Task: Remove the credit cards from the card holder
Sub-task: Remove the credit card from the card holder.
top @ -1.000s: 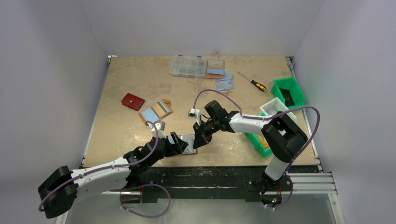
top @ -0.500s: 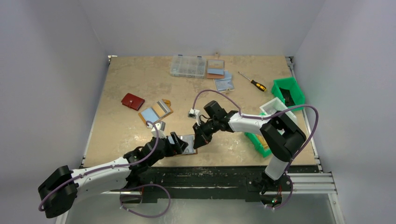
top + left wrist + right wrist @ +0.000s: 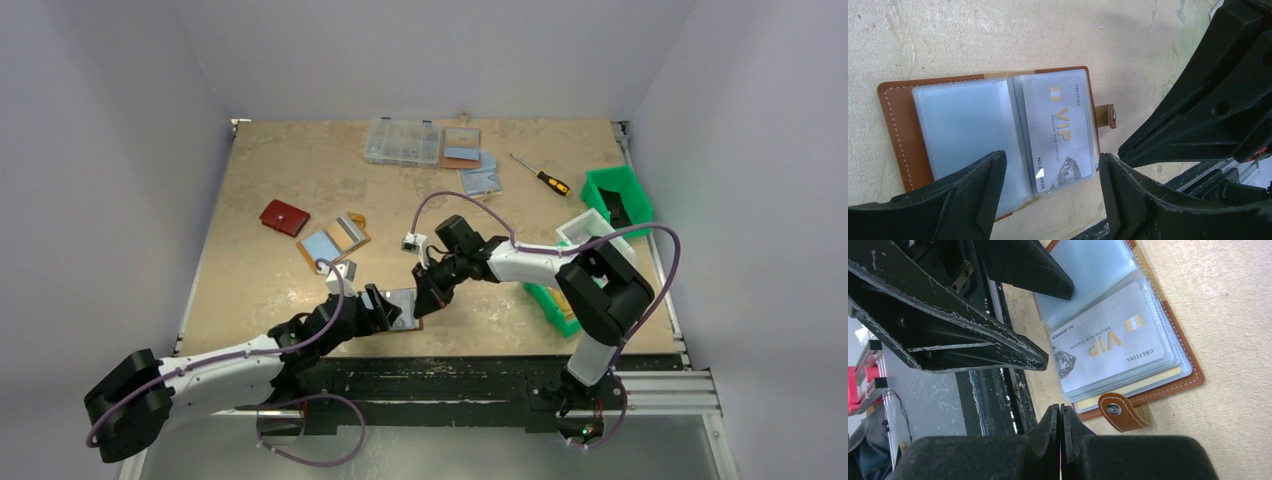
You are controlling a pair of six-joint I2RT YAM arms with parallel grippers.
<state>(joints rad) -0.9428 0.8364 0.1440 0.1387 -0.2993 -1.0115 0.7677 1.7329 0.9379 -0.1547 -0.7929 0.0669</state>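
The brown leather card holder (image 3: 403, 305) lies open near the table's front edge, its bluish clear sleeves up. A silvery-grey credit card (image 3: 1060, 125) marked VIP sits inside the right sleeve; the left sleeve (image 3: 965, 125) looks empty. In the right wrist view the same card (image 3: 1108, 347) tops the stack, with a pale gold edge (image 3: 1153, 382) beneath it. My left gripper (image 3: 1050, 170) is open, its fingers spanning the card's near end just above it. My right gripper (image 3: 1061, 412) is shut on nothing, right beside the snap tab (image 3: 1120, 412).
A dark red wallet (image 3: 284, 217) and another brown holder with a blue card (image 3: 333, 240) lie left of centre. A clear parts box (image 3: 402, 142), more light blue cards (image 3: 465, 150) and a screwdriver (image 3: 541, 176) are at the back. Green bins (image 3: 620, 195) stand on the right.
The left gripper's jaws have narrowed a little, and the left arm has shifted slightly. The right arm has shifted slightly too; the card holder has not moved.
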